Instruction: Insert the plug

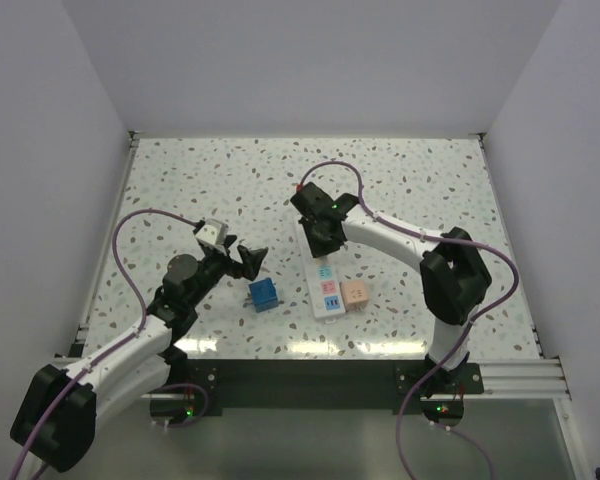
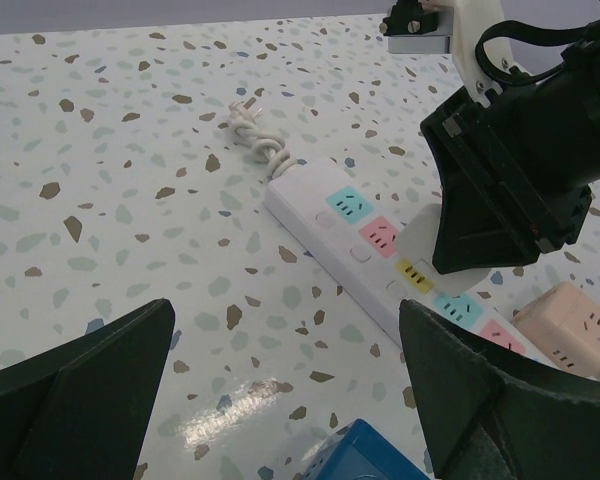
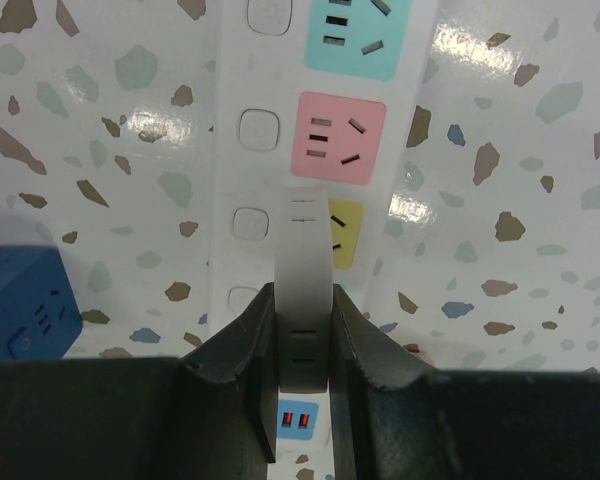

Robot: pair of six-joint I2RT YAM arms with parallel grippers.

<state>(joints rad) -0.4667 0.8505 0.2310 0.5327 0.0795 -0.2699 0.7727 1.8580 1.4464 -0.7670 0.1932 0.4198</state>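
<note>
Right wrist: right fingers (image 3: 238, 345) pinched on white plug (image 3: 305, 265) over yellow socket (image 3: 347, 235); left wrist: left fingers (image 2: 80, 390) spread wide, empty.

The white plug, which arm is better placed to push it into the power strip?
The right arm. Its jaws are shut on the white plug, held just over the yellow socket of the power strip. The left arm's jaws stand open and empty, off to the side.

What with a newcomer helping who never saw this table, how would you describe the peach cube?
On the speckled table, find the long white power strip. The peach cube sits beside its near end, on the right. The only other cube, across the strip, is blue.
</note>
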